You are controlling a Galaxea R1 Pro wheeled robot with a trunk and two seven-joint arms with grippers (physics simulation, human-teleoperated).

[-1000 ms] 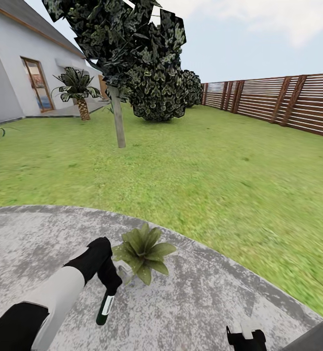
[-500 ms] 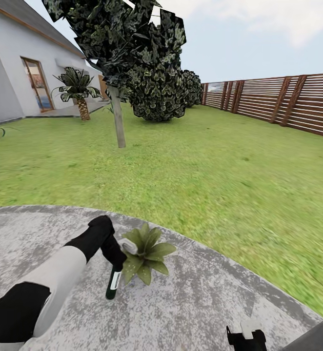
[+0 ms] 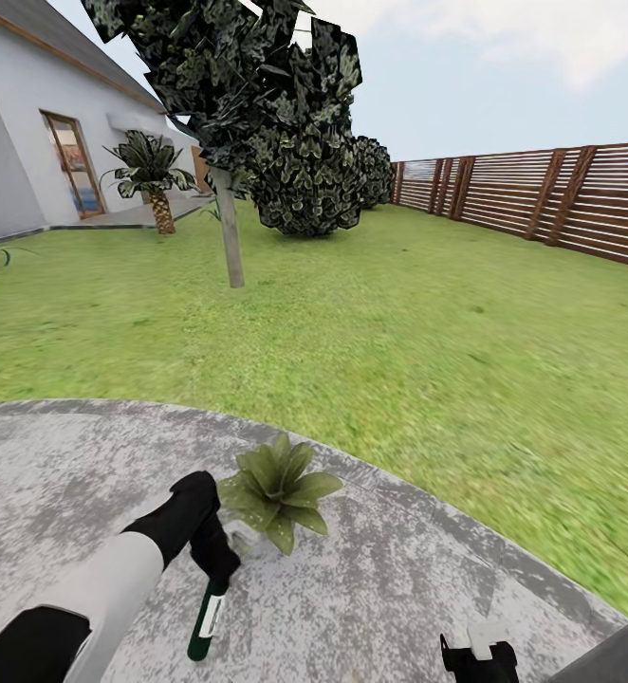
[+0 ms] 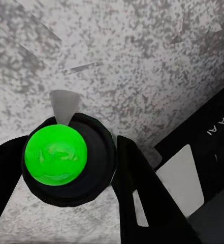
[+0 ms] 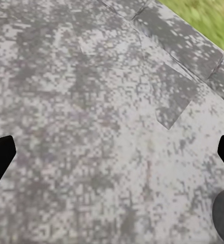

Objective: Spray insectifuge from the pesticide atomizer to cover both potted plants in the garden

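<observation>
On the round grey patio (image 3: 428, 588) of a fenced garden, the robot's left gripper (image 3: 221, 567) has its jaws clenched around the pesticide atomizer (image 3: 205, 618), the dark bottle hanging tilted below the black fingers, just beside a small potted plant (image 3: 278, 489) at the paving's edge. The left wrist view looks down on the bottle's bright green end, ringed in black between the fingers. The right gripper (image 3: 478, 655), low over bare paving, has its jaws spread and empty. The pick-up looks done; no spray is visible, so covering this plant appears to remain.
</observation>
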